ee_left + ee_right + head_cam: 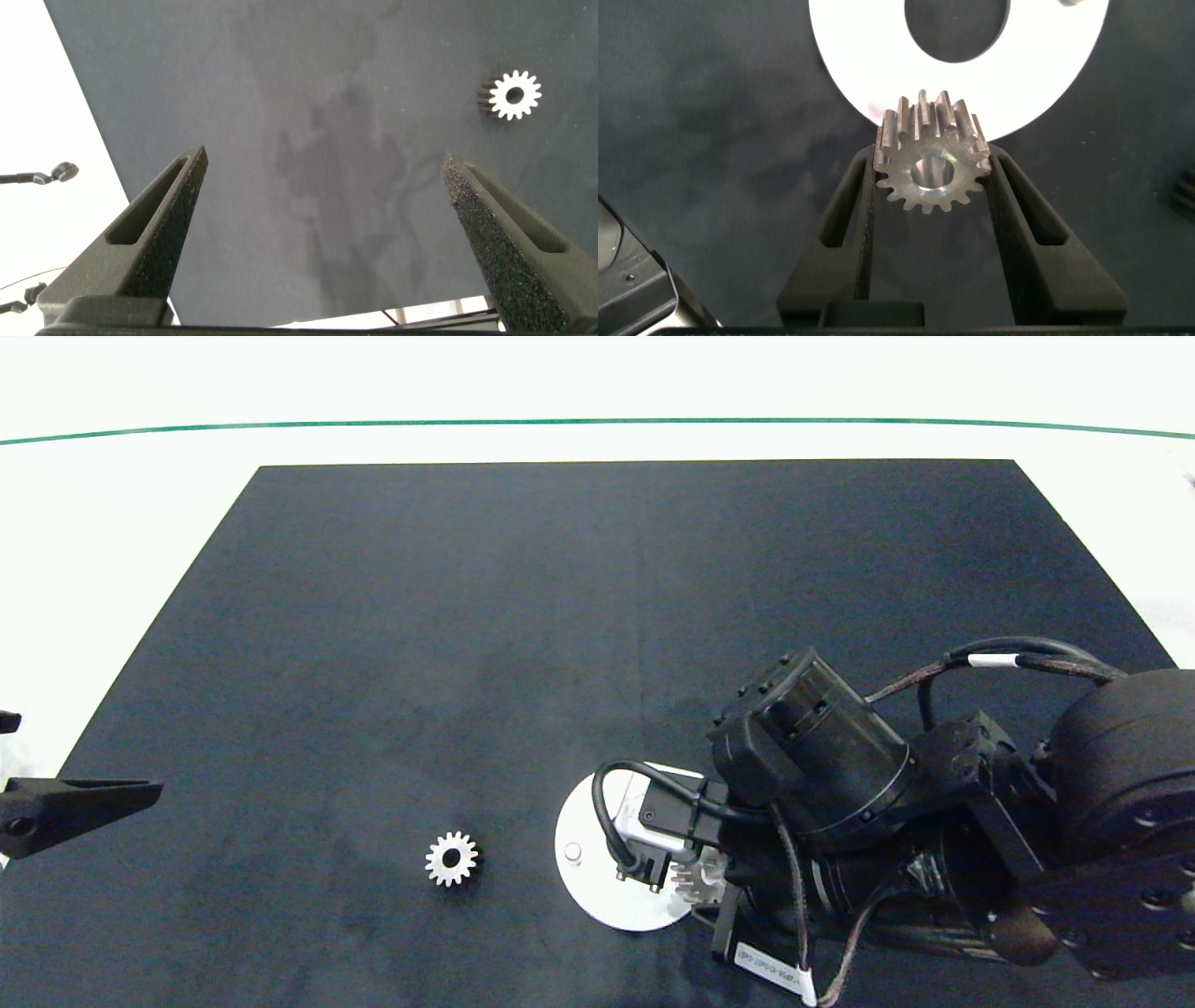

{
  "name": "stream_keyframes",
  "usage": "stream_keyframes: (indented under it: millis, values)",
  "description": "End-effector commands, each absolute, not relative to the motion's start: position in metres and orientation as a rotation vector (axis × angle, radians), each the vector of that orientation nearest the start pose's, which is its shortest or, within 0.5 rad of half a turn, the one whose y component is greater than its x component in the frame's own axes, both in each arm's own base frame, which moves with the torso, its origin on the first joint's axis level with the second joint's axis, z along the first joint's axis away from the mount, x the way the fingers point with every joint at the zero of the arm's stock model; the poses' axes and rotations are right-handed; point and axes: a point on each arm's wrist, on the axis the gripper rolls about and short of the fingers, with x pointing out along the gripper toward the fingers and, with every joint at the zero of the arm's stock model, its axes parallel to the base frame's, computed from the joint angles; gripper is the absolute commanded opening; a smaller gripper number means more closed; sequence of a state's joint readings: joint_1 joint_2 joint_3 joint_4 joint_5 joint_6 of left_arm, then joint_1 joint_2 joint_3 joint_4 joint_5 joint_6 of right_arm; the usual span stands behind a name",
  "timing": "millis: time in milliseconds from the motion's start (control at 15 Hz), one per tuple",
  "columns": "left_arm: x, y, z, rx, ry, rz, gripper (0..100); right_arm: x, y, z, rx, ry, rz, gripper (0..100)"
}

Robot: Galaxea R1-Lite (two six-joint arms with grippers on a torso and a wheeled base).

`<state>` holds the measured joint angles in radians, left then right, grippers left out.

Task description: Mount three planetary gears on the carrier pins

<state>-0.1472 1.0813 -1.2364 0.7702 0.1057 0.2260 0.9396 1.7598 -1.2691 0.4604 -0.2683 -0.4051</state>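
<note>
Alignment is deciding this step: the right gripper (932, 177), clamping one planetary gear (934, 166) over the white disc's (586, 896) edge, is needing its bore centred on a carrier pin (573, 850) while the left gripper (322, 201) is idling open.

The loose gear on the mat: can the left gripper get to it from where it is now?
Probably yes. The loose gear lies flat on bare black mat with nothing around it, and the open left gripper has clear mat between. The right gripper, holding another gear, stays over the white disc.
</note>
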Motion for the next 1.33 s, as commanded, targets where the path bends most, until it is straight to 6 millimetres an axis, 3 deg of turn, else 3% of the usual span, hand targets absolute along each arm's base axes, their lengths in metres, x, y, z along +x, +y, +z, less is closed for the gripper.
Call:
stream_keyframes:
  millis: [67, 1200, 1267, 1333]
  values:
    - [0.1025, -0.0128, 0.3069, 0.298, 0.609, -0.108, 100, 0.188, 0.2473, 0.1874, -0.936, 0.697, 0.788, 13]
    - [0.1016, -0.0128, 0.3072, 0.299, 0.605, -0.11, 100, 0.1901, 0.2512, 0.1846, -0.935, 0.703, 0.79, 13]
    - [0.1015, -0.013, 0.3072, 0.299, 0.605, -0.112, 100, 0.1898, 0.2515, 0.1846, -0.936, 0.702, 0.79, 100]
    - [0.1015, -0.013, 0.3072, 0.299, 0.605, -0.112, 100, 0.1896, 0.2514, 0.1852, -0.932, 0.7, 0.79, 100]
